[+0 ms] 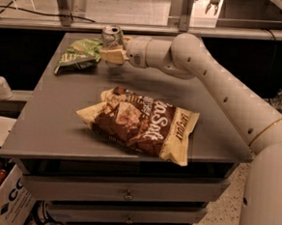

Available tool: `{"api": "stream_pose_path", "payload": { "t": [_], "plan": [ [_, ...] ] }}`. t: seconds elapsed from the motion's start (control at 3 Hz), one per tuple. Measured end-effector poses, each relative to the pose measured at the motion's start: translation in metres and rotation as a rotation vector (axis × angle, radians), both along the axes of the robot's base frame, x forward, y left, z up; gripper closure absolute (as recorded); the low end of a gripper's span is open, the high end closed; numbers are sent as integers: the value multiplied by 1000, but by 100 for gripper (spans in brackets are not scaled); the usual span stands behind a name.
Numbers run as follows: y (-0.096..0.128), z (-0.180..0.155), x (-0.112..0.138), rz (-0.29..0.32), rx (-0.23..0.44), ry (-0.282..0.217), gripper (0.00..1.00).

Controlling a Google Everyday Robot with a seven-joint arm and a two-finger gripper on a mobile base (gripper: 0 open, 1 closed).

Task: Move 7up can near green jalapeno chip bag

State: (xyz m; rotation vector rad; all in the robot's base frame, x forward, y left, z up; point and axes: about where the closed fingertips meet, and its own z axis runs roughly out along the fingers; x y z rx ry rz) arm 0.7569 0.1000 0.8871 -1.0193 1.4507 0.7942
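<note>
The 7up can (111, 35), silver-topped, sits clasped at the far edge of the plain grey desk (48, 122) in the cream-yellow tool (113, 46) of an off-white arm (220, 86). The green jalapeno chip bag (79, 56) is glossy green with pale lettering. The large chip bag (140, 124) is brown with cream ends.

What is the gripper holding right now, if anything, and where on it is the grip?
The gripper appears to hold the 7up can around its lower body; the silver top sticks up above it, beside the green jalapeno chip bag.
</note>
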Motion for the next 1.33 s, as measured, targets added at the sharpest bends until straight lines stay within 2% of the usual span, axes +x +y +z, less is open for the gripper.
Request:
{"api": "stream_pose_path", "payload": {
  "t": [0.67, 1.33],
  "plan": [
    [37, -5, 26, 9, 5, -21, 100],
    [48, -29, 31, 23, -45, 23, 100]
  ]
}}
